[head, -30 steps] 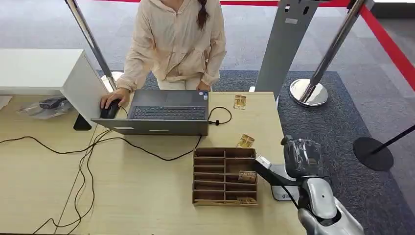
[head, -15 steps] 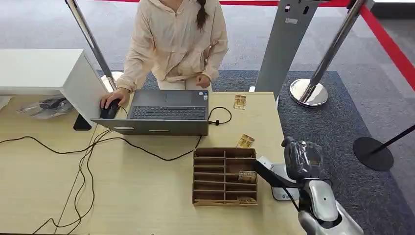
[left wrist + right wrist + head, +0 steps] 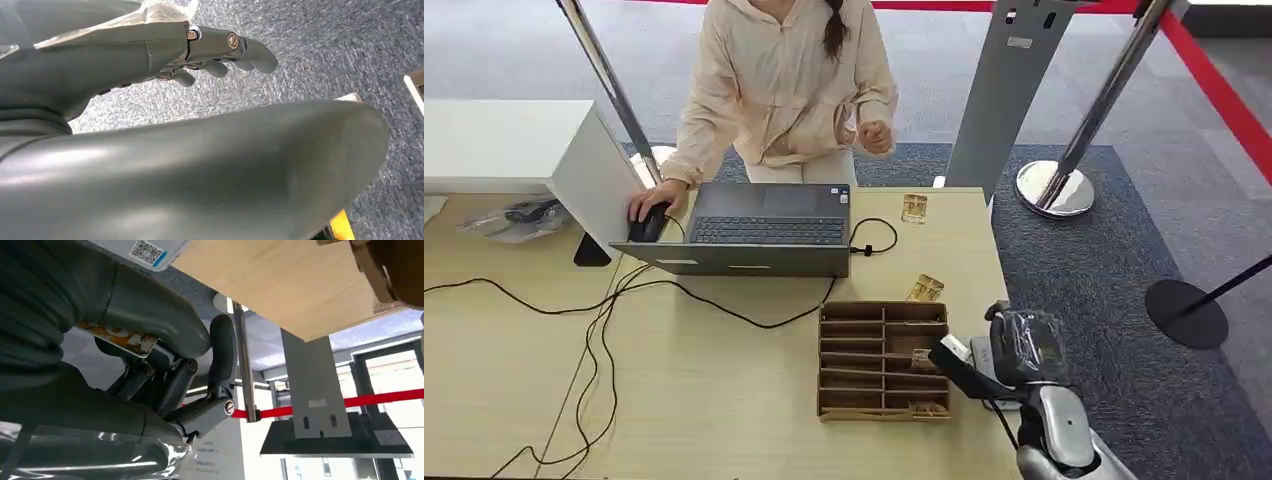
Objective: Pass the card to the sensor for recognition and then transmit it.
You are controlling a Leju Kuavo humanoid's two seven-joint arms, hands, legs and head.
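The right hand (image 3: 1016, 345) pinches a card (image 3: 117, 338) over the sensor (image 3: 986, 362). It should hold it flat and steady. The left hand (image 3: 220, 52) holds nothing, fingers apart.

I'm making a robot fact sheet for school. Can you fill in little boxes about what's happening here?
Right hand: holds a card in its fingers
Sensor: white with a QR sticker, close to the card
Left hand: holds nothing, hangs over grey carpet
Card rack: wooden, next to the right hand
Person: at the laptop
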